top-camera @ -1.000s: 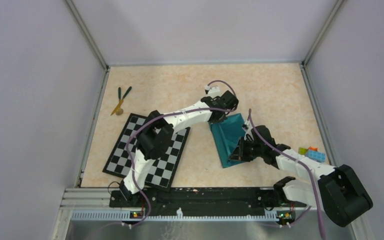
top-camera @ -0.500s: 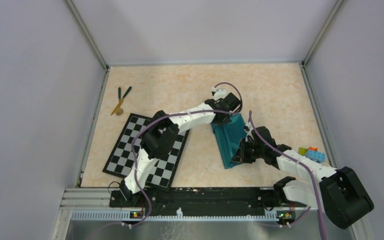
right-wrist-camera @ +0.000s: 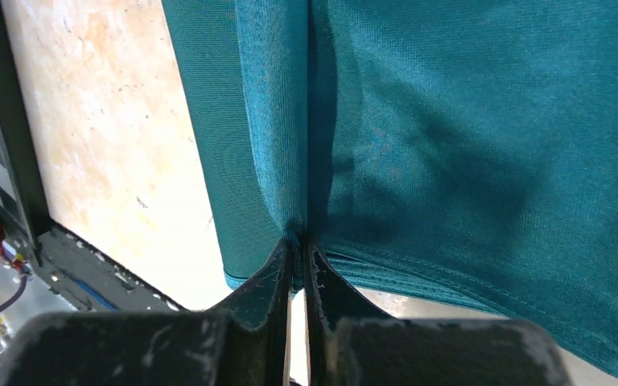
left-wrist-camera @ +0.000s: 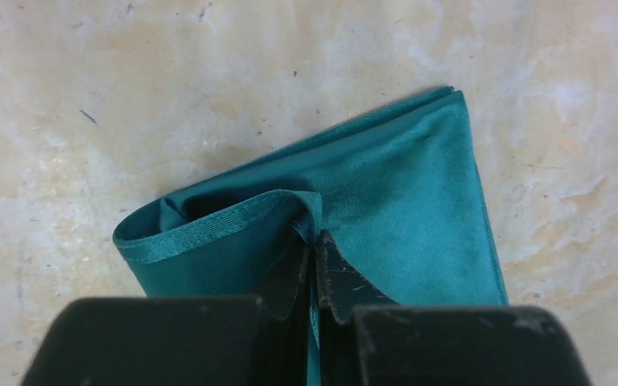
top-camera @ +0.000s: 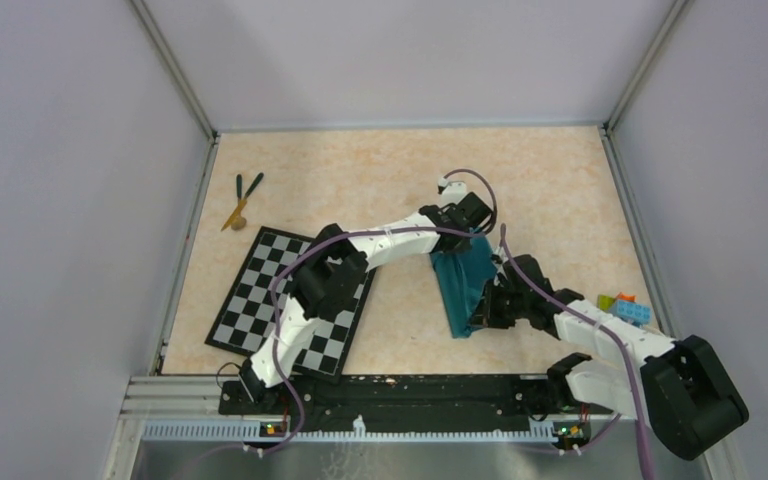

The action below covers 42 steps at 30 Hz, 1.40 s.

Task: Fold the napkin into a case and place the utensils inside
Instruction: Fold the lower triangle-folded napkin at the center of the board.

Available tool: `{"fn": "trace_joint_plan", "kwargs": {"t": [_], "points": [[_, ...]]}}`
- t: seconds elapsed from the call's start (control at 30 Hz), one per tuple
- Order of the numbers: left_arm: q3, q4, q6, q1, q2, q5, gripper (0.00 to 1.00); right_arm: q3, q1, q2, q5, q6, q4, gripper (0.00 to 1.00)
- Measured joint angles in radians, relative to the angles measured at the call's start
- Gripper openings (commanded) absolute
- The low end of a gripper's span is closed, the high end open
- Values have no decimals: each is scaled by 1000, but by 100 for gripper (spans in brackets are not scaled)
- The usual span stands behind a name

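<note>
The teal-green napkin (top-camera: 463, 283) lies partly folded on the tan table, right of centre. My left gripper (top-camera: 467, 238) is shut on its far hemmed edge, lifted over the cloth; the wrist view shows the napkin (left-wrist-camera: 386, 193) pinched in the gripper (left-wrist-camera: 315, 241). My right gripper (top-camera: 484, 305) is shut on the near edge; its wrist view shows the cloth (right-wrist-camera: 451, 137) clamped at the gripper (right-wrist-camera: 298, 241). The utensils (top-camera: 242, 198), two tan ones with dark green handles, lie at the far left.
A black-and-white checkerboard mat (top-camera: 295, 301) lies left of the napkin under the left arm. Blue-and-green toy blocks (top-camera: 625, 306) sit at the right by the side rail. Grey walls enclose the table.
Both grippers have carried their napkin edges to the right, folding the cloth over itself; the napkin now looks narrower.
</note>
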Motion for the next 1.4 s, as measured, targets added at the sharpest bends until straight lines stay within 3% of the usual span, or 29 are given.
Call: {"fn": "trace_joint_plan", "kwargs": {"t": [0.3,0.57,0.73,0.97,1.07,1.17,1.23,1.33,1.4], "points": [[2,50,14,13,30,0,8,40,0,-98,88,15,-129,52],[2,67,14,27,31,1,13,87,0,-115,175,-2,-53,58],[2,69,14,33,31,16,13,101,0,38,199,-44,84,48],[2,68,2,42,31,33,16,151,0,192,238,-92,188,22],[2,68,-5,48,31,43,18,151,0,205,257,-101,217,21],[2,69,-11,56,31,58,18,151,0,232,267,-103,249,26],[2,69,-16,60,31,69,18,151,0,256,267,-105,266,22],[2,69,-26,68,31,80,28,159,0,287,269,-107,285,0],[2,72,-31,74,31,91,39,174,0,306,279,-110,289,0]]}}
